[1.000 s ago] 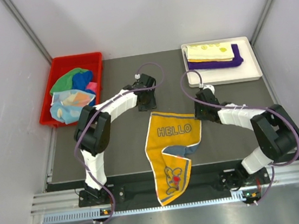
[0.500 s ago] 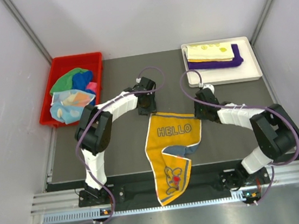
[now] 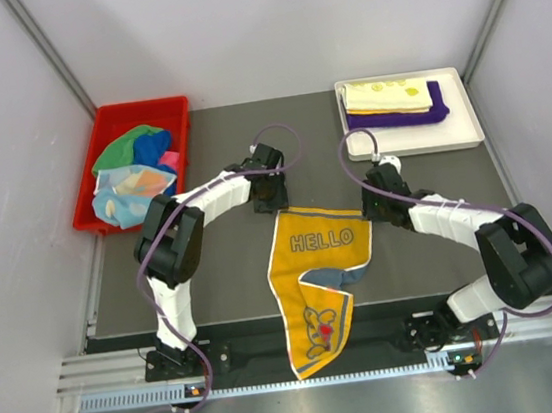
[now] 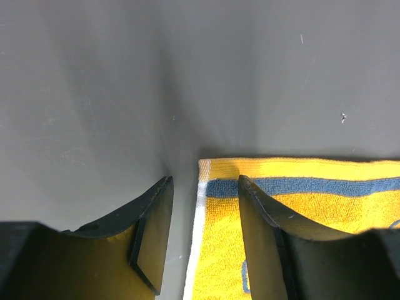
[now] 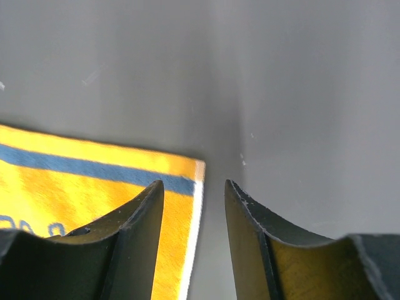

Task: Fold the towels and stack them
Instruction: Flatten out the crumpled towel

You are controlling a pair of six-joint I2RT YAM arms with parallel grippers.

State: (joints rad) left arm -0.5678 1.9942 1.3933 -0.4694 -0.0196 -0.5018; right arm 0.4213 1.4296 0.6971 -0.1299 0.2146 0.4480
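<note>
Open, empty: left pincer and right pincer straddle yellow "HELLO" terry towel corners; shallow bites may slip.

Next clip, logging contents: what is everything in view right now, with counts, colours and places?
bin: one, red, far left of the table.
loose towels: crumpled heap, count unclear; green, blue, pink, pale blue with orange; in the bin.
tray: one, white, far right.
yellow towel: one, folded, on top of the purple one in the tray.
purple towel: one, folded, lowest in the tray.
HELLO towel: one, orange-yellow, blue lettering, mid-table, near end draped over the front edge.
table: one, dark grey.
left arm, right arm: white and black.
left tool: black, open, astride the HELLO towel's far left corner.
right tool: black, open, astride its far right corner.
</note>
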